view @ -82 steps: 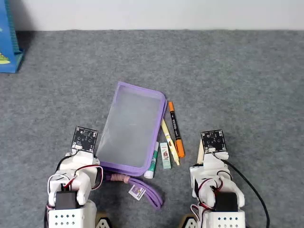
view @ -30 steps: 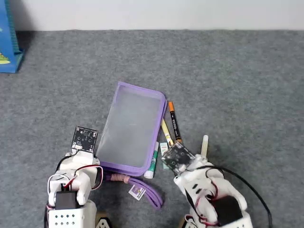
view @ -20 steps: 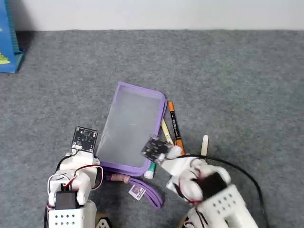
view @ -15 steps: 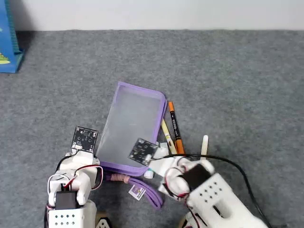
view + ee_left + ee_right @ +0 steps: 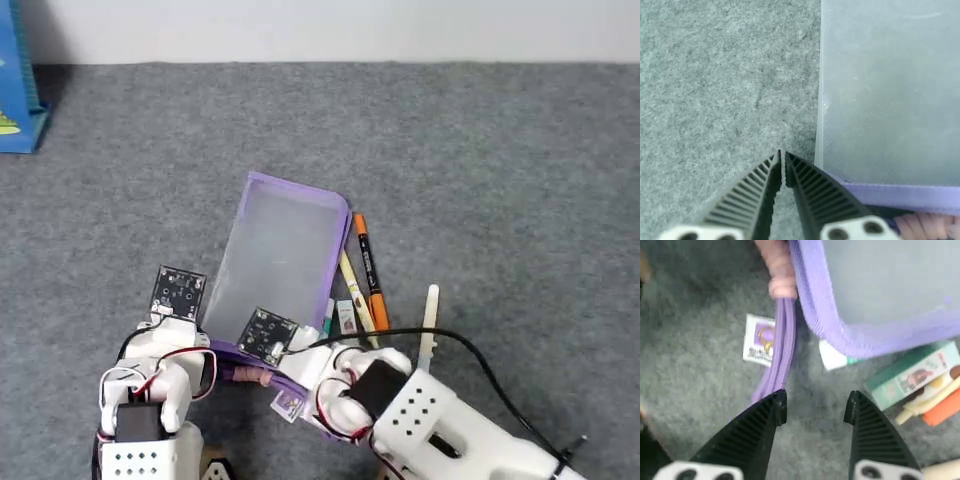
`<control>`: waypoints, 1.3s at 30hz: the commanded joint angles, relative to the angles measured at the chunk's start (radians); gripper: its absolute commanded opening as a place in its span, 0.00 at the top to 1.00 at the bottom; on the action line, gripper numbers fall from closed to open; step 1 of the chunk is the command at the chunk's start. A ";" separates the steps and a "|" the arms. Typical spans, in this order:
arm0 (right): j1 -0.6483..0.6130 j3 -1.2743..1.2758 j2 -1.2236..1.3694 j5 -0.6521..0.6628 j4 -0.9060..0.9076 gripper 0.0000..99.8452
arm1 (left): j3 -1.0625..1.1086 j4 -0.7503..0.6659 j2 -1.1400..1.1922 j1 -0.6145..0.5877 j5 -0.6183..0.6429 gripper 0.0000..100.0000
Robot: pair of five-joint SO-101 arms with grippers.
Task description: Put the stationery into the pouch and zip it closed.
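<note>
One purple pouch [image 5: 280, 270] lies flat near the middle of the table [image 5: 500, 150], toward the near edge, with its clear panel up and its long axis tilted. Whether the zip is open or closed cannot be determined.

Four stationery items lie outside the pouch along its right edge:
- an orange marker [image 5: 368, 270];
- a yellow pen [image 5: 350, 285] touching the marker;
- a green box [image 5: 347, 317];
- a white tube [image 5: 834, 357], partly under the pouch's near right corner.

A cream stick [image 5: 430, 312] lies apart, farther right. A purple strap [image 5: 781, 355] with a pink pull [image 5: 777, 270] and a white tag [image 5: 759, 339] trails from the pouch's near edge.

Right gripper [image 5: 815, 407]: jaws apart, holding nothing, over the table just beside the strap and the pouch's near right corner.

Left gripper [image 5: 782, 159]: jaws together, holding nothing, over the table just beside the pouch's left edge, close to its near left corner.

A blue box [image 5: 18, 90] stands at the table's far left corner.
</note>
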 commanded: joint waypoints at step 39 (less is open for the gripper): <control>-0.120 -0.077 0.061 -0.176 0.022 0.79 | -0.012 0.005 -0.011 0.002 -0.006 0.99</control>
